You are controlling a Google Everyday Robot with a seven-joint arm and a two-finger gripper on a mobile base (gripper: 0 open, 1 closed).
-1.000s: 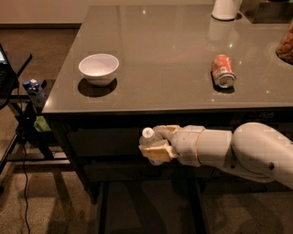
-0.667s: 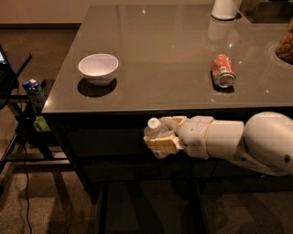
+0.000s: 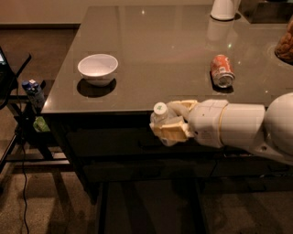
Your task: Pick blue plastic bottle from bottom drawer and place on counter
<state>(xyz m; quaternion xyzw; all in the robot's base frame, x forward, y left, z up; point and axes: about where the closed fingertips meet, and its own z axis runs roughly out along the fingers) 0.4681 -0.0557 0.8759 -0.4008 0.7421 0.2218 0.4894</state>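
My gripper (image 3: pixel 170 119) is shut on the blue plastic bottle (image 3: pixel 161 114). Only the bottle's white cap and clear neck show between the cream fingers (image 3: pixel 168 131). I hold it upright in front of the counter's near edge, about level with the counter (image 3: pixel 160 50) top. The bottom drawer (image 3: pixel 146 201) is open below, a dark shallow tray near the floor. My white arm comes in from the right.
A white bowl (image 3: pixel 97 68) stands on the counter's left part. An orange soda can (image 3: pixel 222 71) lies on its side at the right. A white object (image 3: pixel 224 9) stands at the back. A small blue-topped carton (image 3: pixel 33 91) sits on a stand at the left.
My gripper with the bottle has risen and moved slightly right, from in front of the drawer fronts up to the counter's edge.
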